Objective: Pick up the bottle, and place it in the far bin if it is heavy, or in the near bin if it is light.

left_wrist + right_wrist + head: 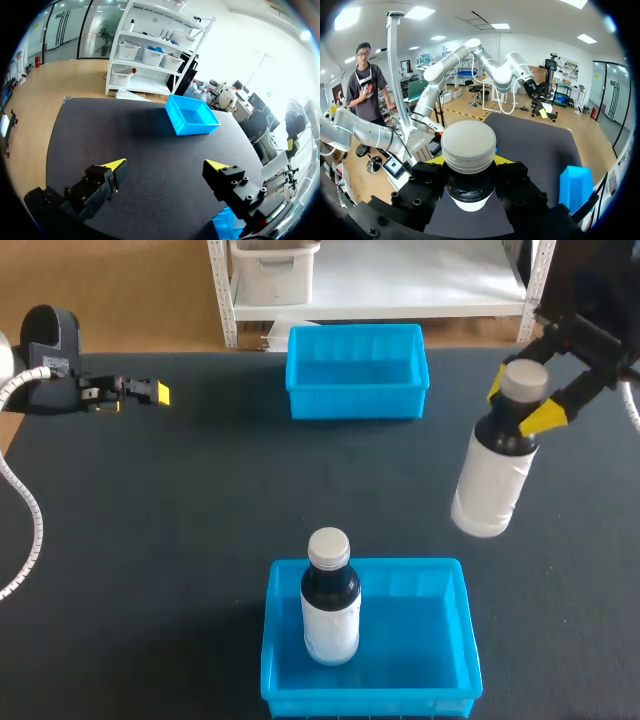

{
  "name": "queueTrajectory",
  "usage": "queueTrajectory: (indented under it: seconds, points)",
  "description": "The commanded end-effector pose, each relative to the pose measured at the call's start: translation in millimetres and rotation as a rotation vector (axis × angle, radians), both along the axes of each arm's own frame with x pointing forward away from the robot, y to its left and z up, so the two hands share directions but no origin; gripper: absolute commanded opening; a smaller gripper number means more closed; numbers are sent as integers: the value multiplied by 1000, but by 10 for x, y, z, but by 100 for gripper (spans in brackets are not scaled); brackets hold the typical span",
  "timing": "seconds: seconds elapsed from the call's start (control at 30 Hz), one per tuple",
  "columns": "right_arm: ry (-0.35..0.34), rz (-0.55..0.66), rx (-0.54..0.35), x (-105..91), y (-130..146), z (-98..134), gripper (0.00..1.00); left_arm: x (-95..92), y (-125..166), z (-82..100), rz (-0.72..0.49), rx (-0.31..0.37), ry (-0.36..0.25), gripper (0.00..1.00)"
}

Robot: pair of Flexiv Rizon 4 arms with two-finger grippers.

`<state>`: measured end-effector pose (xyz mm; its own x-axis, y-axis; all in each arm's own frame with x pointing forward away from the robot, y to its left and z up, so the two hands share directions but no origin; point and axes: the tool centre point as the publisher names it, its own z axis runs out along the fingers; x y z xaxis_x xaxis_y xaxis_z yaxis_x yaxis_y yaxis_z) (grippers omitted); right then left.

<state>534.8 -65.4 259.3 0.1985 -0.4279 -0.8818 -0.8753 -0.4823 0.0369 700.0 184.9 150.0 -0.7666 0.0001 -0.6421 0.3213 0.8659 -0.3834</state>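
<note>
My right gripper (520,403) is shut on the dark neck of a white bottle (488,490) with a grey cap. It holds the bottle tilted in the air over the table's right side. In the right wrist view the bottle's cap (468,145) fills the space between the fingers of the right gripper (470,164). The far bin (355,400), blue, stands at the back middle with nothing in it. The near bin (466,640), also blue, sits at the front edge. My left gripper (140,392) rests at the far left; its fingers stand wide apart in the left wrist view (165,165), holding nothing.
A second bottle (330,615) with a pale cap and white label stands upright in the left part of the near bin. From the left wrist, the far bin (192,116) lies ahead across the dark tabletop (125,135). A blue bin (575,187) shows beside the right gripper.
</note>
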Motion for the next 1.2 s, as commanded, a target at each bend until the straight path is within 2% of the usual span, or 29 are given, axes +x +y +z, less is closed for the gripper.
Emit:
queueTrajectory:
  seconds: [0.03,0.33,0.57,0.83,1.0,1.2]
  points:
    - [-12,26,-12,-140,102,11,0,0,0,0,0,0,0,100]
    - [-43,115,-14,-376,279,-67,0,0,0,0,0,0,0,100]
    - [-28,176,14,-557,492,-216,0,0,0,0,0,0,0,100]
    - [-56,252,-16,-820,665,-441,0,0,0,0,0,0,0,100]
    - [-61,280,-15,-899,729,-542,0,0,0,0,0,0,0,100]
    - [-79,308,-4,-898,767,-650,0,0,0,0,0,0,0,100]
